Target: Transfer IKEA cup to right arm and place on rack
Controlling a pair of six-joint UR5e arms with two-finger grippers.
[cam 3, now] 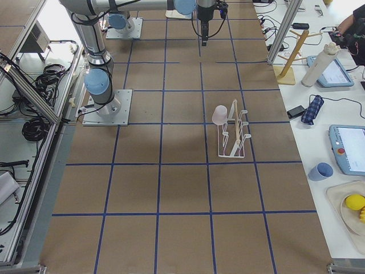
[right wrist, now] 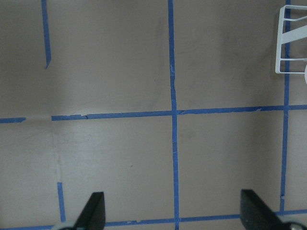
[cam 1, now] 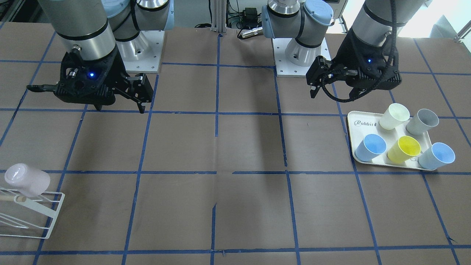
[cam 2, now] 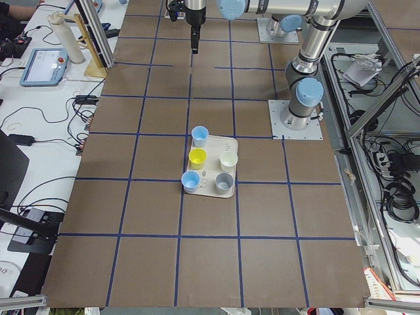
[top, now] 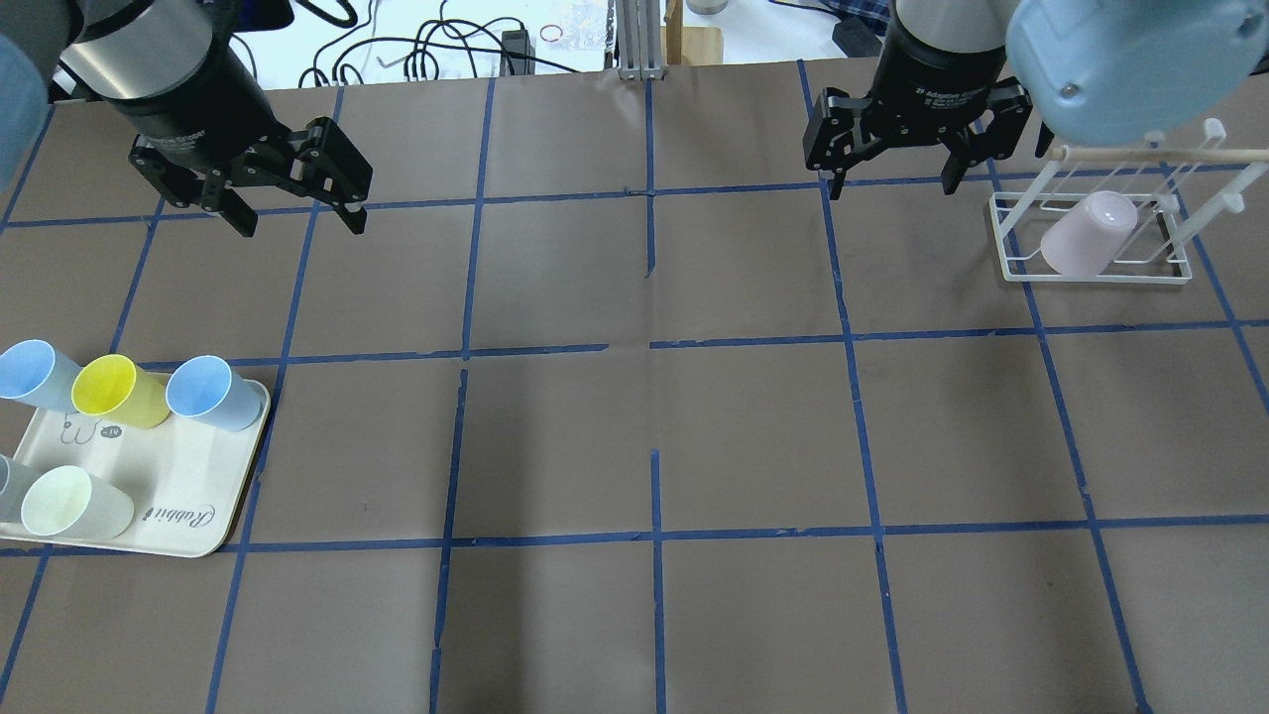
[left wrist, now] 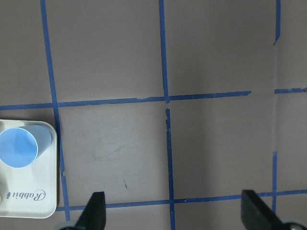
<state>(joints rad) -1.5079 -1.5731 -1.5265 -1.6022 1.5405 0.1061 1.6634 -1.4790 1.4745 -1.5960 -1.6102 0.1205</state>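
A pale pink IKEA cup [top: 1088,236], matte, tapered and without a handle, rests tilted on the rack [top: 1095,281] at the far right of the table [top: 654,436] in the overhead view. Its closed bottom points upward and its wider mouth slants down over the thin white prongs. The rack is a small white wire frame, with a light wooden rod [top: 1160,155] running across its top. The right gripper [top: 892,188] hangs above the table just to the left of the rack, clear of both rack and cup. Its two black fingers are spread wide and hold nothing. Its wrist camera shows only brown table and blue tape lines between the fingertips, with a corner of the rack at the upper right edge. The left gripper [top: 300,228] hangs over the far left of the table, well apart from the rack, and its fingers are likewise spread wide and empty. Nearer on the left side sits a cream tray [top: 178,531] marked "Rabbit". It carries five upright cups: two light blue cups [top: 203,390], a yellow cup [top: 109,387], a cream-white cup [top: 64,501] and a grey cup [cam 1: 423,121]. The table is covered in brown paper, divided into squares by blue tape
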